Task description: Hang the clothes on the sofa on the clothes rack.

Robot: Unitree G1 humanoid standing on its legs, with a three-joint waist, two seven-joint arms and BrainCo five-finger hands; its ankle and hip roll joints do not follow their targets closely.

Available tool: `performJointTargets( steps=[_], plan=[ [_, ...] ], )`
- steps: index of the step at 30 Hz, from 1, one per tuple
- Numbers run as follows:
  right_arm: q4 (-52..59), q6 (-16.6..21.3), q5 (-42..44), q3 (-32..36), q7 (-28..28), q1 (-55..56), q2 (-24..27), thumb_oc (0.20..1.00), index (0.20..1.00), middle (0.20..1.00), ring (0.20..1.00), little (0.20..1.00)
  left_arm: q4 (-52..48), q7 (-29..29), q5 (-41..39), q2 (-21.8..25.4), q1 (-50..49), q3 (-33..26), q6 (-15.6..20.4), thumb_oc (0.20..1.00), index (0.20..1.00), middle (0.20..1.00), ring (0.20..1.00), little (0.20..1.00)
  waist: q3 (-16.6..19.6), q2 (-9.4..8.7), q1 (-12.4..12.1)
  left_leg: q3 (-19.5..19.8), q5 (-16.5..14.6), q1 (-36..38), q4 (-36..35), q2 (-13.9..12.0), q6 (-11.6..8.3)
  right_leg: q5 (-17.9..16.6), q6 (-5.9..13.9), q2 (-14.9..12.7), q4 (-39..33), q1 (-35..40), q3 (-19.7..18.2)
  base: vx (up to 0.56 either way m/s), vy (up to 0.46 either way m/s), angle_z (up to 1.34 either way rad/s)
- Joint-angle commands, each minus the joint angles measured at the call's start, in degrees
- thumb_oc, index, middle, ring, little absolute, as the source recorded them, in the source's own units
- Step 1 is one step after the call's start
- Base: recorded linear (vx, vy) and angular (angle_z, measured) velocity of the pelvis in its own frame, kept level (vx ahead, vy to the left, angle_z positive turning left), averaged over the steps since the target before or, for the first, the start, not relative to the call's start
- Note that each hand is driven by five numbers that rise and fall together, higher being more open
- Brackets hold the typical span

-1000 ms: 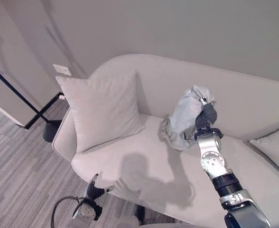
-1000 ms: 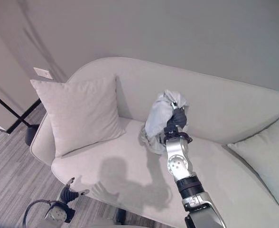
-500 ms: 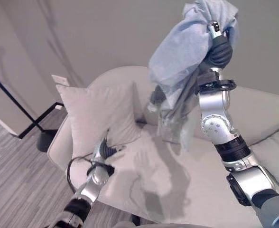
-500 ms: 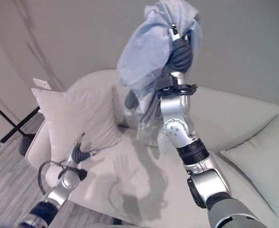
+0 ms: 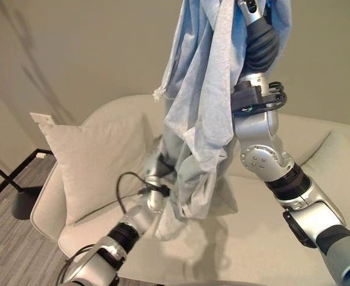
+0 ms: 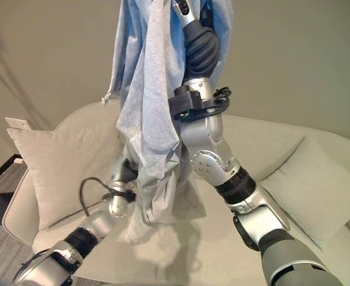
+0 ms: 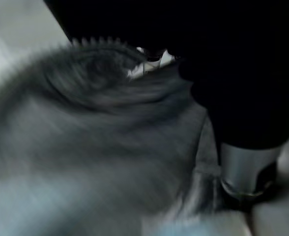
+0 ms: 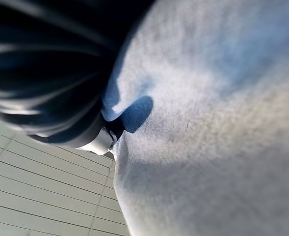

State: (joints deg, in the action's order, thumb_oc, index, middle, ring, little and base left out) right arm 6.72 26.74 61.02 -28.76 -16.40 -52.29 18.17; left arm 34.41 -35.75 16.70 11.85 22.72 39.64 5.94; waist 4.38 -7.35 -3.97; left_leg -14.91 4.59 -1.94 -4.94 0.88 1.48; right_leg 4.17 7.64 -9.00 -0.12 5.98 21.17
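One garment, pale blue-grey, now hangs high above the sofa from the right hand, whose fingers are curled into the bunched top of the cloth. A second ago it was a crumpled heap on the seat against the backrest; half a second ago it was partly raised. Lift looks done, so a secure left-hand hold on the cloth comes next, if it isn't there already.

The left hand, low by the seat edge before, has come up to the hem and sits in the hanging folds; can't tell if its fingers grip or just touch.

Square cushion leans at the sofa's left end, another cushion at the right end. The black stand base on the floor left of the sofa is probably the rack. The hem trails near the seat and could drag or wrap the left arm.
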Motion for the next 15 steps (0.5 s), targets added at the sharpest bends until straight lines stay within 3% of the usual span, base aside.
performJointTargets(
  steps=[1,2,4,5,8,11,15],
  plan=[
    [-5.2,3.4,2.0,2.5,-0.4,-11.5,-4.3,0.200,0.200,0.200,0.200,0.200,6.1,12.1,-13.5,-7.6,6.2,6.4,5.9,1.000,1.000,1.000,1.000,1.000,2.0,-0.38,0.5,0.5,-2.3,1.5,-0.1,-3.7,-3.33,-9.2,1.98,-2.8,0.9,-0.3,-0.5,-0.04,-0.051,-0.01],
    [-6.1,3.5,2.3,3.1,-0.9,-13.0,-5.5,0.200,0.200,0.200,0.200,0.200,4.6,15.7,-19.9,-9.6,5.6,8.9,6.0,1.000,1.000,1.000,1.000,1.000,1.7,-0.35,0.7,0.6,-2.3,1.4,-0.1,-3.6,-3.23,-9.3,1.92,-2.8,1.1,-0.4,-0.6,-0.03,-0.035,-0.02],
    [-6.7,3.5,2.4,3.5,-1.4,-13.5,-6.3,0.200,0.200,0.200,0.200,0.200,4.0,17.1,-22.9,-10.2,5.6,9.8,6.1,1.000,1.000,1.000,1.000,1.000,1.7,-0.35,0.8,0.8,-2.1,1.2,-0.1,-3.6,-3.14,-9.5,1.84,-2.8,1.1,-0.5,-0.6,-0.02,-0.012,-0.01],
    [-6.8,3.5,2.6,3.4,-1.6,-13.9,-6.8,0.200,0.200,0.200,0.200,0.200,2.5,18.9,-26.9,-10.5,5.4,10.4,6.3,0.200,0.200,0.200,0.200,0.200,1.5,-0.31,0.9,0.9,-2.1,1.1,-0.1,-3.6,-3.09,-9.5,1.83,-2.8,1.2,-0.5,-0.6,-0.03,-0.023,-0.01],
    [-8.0,2.8,3.4,3.9,-2.2,-13.5,-6.9,0.200,0.200,0.200,0.200,0.200,-1.4,21.5,-34.3,-9.3,4.2,10.7,5.6,0.200,0.200,0.200,0.200,0.200,0.8,0.07,1.0,1.3,-2.1,0.9,-0.1,-3.7,-2.97,-9.3,1.80,-2.7,1.4,-0.7,-0.7,-0.04,-0.049,0.00],
    [-7.9,2.5,3.3,4.6,-2.7,-13.1,-6.3,0.200,0.200,0.200,0.200,0.200,-1.5,21.1,-36.4,-8.4,3.4,9.1,4.9,0.200,0.200,0.200,0.200,0.200,0.7,0.21,1.0,1.2,-2.1,0.9,-0.1,-3.7,-2.98,-9.0,1.72,-2.6,1.7,-0.7,-0.7,-0.01,-0.011,0.00],
    [-4.5,1.6,0.9,6.4,-3.2,-7.6,-1.3,0.200,0.200,0.200,0.200,0.200,-8.4,20.0,-42.7,-2.3,-2.8,0.9,4.8,0.200,0.200,0.200,0.200,0.200,-0.6,1.22,-0.2,2.0,-1.5,0.9,-0.1,-4.2,-2.96,-6.9,1.44,-2.3,5.2,-1.2,-0.4,-0.04,-0.049,0.01]
  ],
)
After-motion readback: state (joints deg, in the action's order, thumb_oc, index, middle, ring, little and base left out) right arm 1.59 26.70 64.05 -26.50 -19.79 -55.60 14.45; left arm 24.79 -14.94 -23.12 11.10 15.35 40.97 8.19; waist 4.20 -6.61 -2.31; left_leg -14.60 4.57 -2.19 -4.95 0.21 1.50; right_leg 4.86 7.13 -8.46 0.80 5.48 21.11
